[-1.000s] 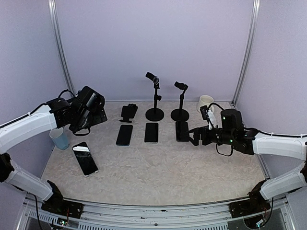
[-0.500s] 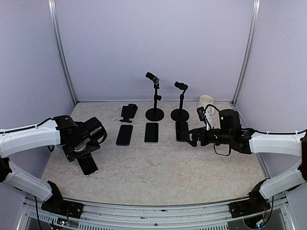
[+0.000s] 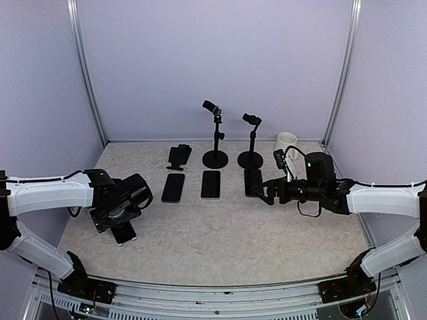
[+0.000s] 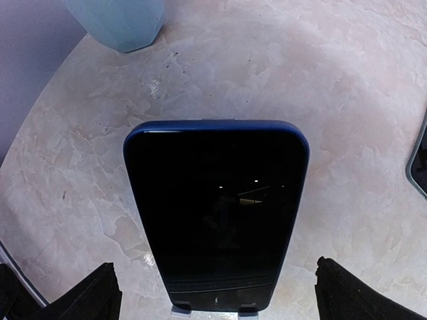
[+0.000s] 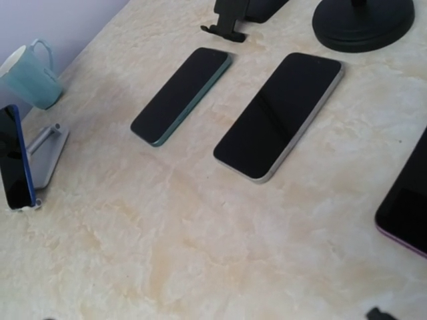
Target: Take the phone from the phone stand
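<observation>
There's the beige marbled table (image 3: 220, 233), and the white left arm lies low along its left side. The black left gripper (image 4: 213, 270) has its fingers (image 4: 73, 300) spread wide, one on each side of the blue-rimmed black phone (image 4: 217, 213), with neither touching it. That phone leans upright on the small silver phone stand (image 5: 48, 153).

Over on the right, the right gripper (image 3: 265, 190) hovers low beside a purple-edged phone (image 5: 407, 200) that lies flat. Its fingers are wide apart.

At the back stand a tall black pole stand on a round base (image 3: 215, 159) and a shorter black pole stand (image 3: 250, 160). A dark green phone (image 5: 181, 93) and a silver-edged phone (image 5: 280, 113) lie flat mid-table, well apart from the silver stand. A black folded holder (image 3: 179, 155) sits behind them, and a white mug (image 3: 287, 141) is in the back right corner. A pale blue cup (image 4: 120, 23) stands near the upright phone, just behind it.
</observation>
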`<state>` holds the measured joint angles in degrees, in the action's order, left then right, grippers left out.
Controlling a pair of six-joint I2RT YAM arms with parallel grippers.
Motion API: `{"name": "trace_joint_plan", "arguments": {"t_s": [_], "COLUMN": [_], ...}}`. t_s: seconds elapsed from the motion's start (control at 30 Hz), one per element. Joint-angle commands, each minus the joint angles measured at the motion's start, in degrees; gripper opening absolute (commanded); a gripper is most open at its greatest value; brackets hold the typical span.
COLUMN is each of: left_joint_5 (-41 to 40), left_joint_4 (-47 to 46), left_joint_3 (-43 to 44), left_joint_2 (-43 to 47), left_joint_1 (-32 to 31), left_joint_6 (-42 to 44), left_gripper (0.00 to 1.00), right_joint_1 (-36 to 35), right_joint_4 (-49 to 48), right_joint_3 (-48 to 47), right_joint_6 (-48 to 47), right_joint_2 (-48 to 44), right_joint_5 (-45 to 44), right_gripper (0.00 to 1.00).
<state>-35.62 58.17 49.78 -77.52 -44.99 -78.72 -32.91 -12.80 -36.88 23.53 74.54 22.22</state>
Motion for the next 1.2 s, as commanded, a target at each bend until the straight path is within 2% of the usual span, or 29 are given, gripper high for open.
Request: {"name": "trace_joint_plan", "arguments": {"t_s": [0.0, 0.23, 0.6, 0.83, 1.17], "left_joint_5": [0.9, 1.7, 0.9, -1.0, -2.5], "left_joint_4": [-3.6, -6.8, -9.9, -7.2, -3.7], "left_joint_3": [-2.2, -5.1, -6.3, -6.2, -2.7], "left_joint_2": [0.3, -0.7, -2.5, -1.0, 0.9], "left_joint_1": [1.4, 2.7, 3.0, 2.2, 1.6], "left_joint_6": [2.5, 3.4, 4.7, 3.9, 6.5], "left_gripper": [0.99, 0.98, 0.83, 0.69, 0.63], "right_joint_1": [0.6, 0.6, 0.7, 0.6, 0.6], "right_joint_4": [-1.3, -1.4, -0.8, -1.1, -1.6], "right_joint_3": [0.4, 0.0, -0.5, -0.4, -0.6], "right_joint_6": [-0.1, -0.3, -0.4, -0.3, -0.6], "right_joint_2": [-0.6, -0.1, 0.6, 1.2, 2.6], "right_joint_5": [1.1, 1.6, 1.9, 1.9, 2.6], "right_gripper": [1.0, 1.0, 1.0, 1.0, 1.0]}}
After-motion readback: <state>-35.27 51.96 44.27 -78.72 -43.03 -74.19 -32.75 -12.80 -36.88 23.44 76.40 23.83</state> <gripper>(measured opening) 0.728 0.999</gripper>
